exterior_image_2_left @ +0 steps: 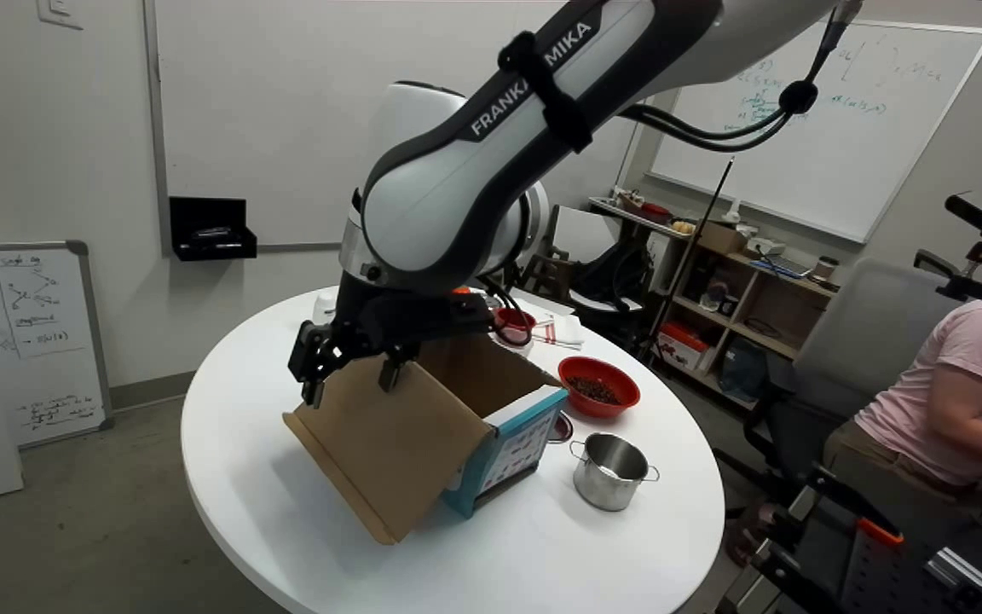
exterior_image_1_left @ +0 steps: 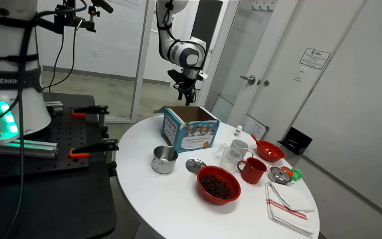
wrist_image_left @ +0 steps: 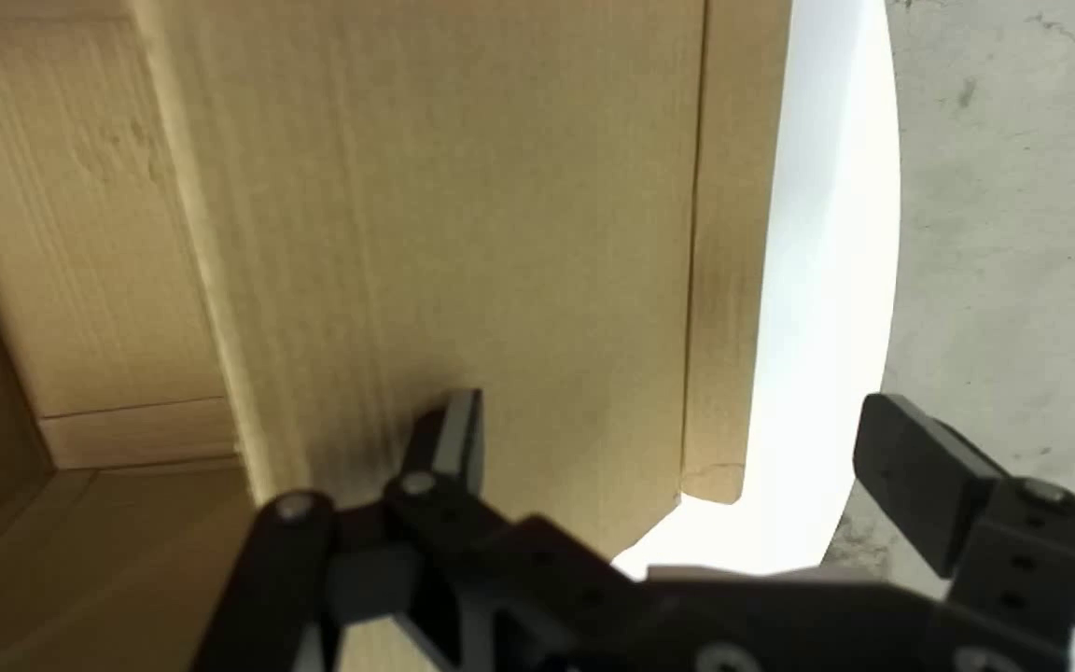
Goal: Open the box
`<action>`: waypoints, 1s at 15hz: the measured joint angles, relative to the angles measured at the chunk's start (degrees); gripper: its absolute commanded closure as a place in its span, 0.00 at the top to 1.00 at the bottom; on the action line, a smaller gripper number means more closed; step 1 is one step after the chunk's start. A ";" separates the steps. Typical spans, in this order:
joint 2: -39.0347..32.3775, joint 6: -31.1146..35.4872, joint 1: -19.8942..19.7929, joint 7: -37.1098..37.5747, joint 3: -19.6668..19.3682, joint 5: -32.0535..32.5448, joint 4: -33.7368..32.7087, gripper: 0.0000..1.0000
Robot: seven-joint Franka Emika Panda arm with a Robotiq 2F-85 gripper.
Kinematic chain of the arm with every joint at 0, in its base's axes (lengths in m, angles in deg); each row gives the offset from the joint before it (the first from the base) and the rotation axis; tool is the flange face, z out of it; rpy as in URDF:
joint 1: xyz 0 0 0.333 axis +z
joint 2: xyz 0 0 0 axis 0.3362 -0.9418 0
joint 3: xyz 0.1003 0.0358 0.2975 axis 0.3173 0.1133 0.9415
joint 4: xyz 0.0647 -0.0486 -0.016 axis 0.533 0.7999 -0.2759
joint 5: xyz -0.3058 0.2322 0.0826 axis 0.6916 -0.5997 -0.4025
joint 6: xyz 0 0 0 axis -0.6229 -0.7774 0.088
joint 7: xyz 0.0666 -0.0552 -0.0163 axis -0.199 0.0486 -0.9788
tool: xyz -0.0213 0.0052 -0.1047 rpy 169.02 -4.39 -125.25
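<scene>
The teal-blue box [exterior_image_1_left: 194, 136] stands upright on the round white table, and it also shows in an exterior view [exterior_image_2_left: 512, 456]. Its top is open and its brown flap [exterior_image_2_left: 393, 443] is folded outward, sloping down over the table. The flap fills much of the wrist view [wrist_image_left: 519, 233], with the box's inside at the left. My gripper [wrist_image_left: 673, 411] is open and empty, fingers spread wide. It is above the flap in an exterior view [exterior_image_2_left: 350, 388], and behind the box in an exterior view [exterior_image_1_left: 186, 99]. One finger is close over the flap; I cannot tell whether it touches.
A steel pot [exterior_image_1_left: 164, 162] stands beside the box. A red bowl of dark beans [exterior_image_1_left: 235, 191], a pot lid [exterior_image_1_left: 195, 166], a clear measuring cup [exterior_image_1_left: 228, 161], a red mug [exterior_image_1_left: 253, 171], another red bowl [exterior_image_1_left: 272, 152] and folded towels [exterior_image_1_left: 285, 212] are on the table.
</scene>
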 measured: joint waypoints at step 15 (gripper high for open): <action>7.65 -1.42 0.16 -0.57 1.58 1.39 4.03 1.00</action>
